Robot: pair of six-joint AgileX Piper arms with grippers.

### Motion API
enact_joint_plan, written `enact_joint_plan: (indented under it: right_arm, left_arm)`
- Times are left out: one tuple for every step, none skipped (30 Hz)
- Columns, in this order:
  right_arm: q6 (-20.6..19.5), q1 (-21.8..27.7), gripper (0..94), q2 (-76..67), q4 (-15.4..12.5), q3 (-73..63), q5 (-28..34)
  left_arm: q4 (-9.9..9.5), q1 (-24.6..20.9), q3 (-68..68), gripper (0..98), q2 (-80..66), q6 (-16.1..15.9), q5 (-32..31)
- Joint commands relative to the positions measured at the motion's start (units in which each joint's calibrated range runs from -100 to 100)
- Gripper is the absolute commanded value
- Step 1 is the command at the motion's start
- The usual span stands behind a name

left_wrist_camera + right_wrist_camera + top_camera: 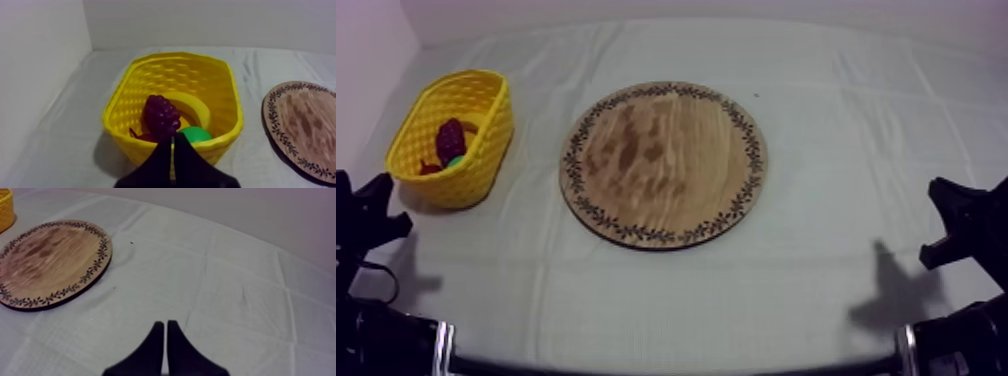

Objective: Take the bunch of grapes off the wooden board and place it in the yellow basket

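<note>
The left gripper (173, 138) has its two black fingers pressed together into a narrow wedge, with nothing between them, and it sits just in front of the yellow basket's (176, 56) near wall. Inside the basket lies the bunch of grapes (161, 115) - dark red-purple, leaning on the near-side wall - with a banana (196, 107) curved behind it and a green fruit (195, 134) just beside it. The right gripper (165, 324) is likewise closed on nothing, its fingers lying together over bare grey-white cloth (240, 288), well apart from the round wooden board (50, 263). From above, the board rests near the middle of the table with its patterned rim fully showing and no fruit on it - the basket stands to its left, near but not touching it. Both arms sit low at their own sides of the table.
</note>
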Motion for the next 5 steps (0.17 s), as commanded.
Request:
enact_joint_plan:
  right_arm:
    - [0.0, 0.0, 0.4, 0.0, 0.0, 0.0, 0.0]
    - [0.0, 0.0, 0.4, 0.0, 0.0, 0.0, 0.0]
    - [0.0, 0.0, 0.4, 0.0, 0.0, 0.0, 0.0]
    - [0.0, 0.0, 0.4, 0.0, 0.0, 0.0, 0.0]
    - [0.0, 0.0, 0.4, 0.0, 0.0, 0.0, 0.0]
  left_arm:
    - [-0.01, 0.0, 0.0, 0.1, 0.0, 0.5, 0.0]
    - [0.02, 0.0, 0.0, 0.0, 0.0, 0.8, 0.0]
    - [0.03, 0.0, 0.0, 0.0, 0.0, 1.0, 0.0]
    - [0.04, 0.0, 0.0, 0.0, 0.0, 1.2, 0.0]
    - [0.05, 0.0, 0.0, 0.0, 0.0, 1.3, 0.0]
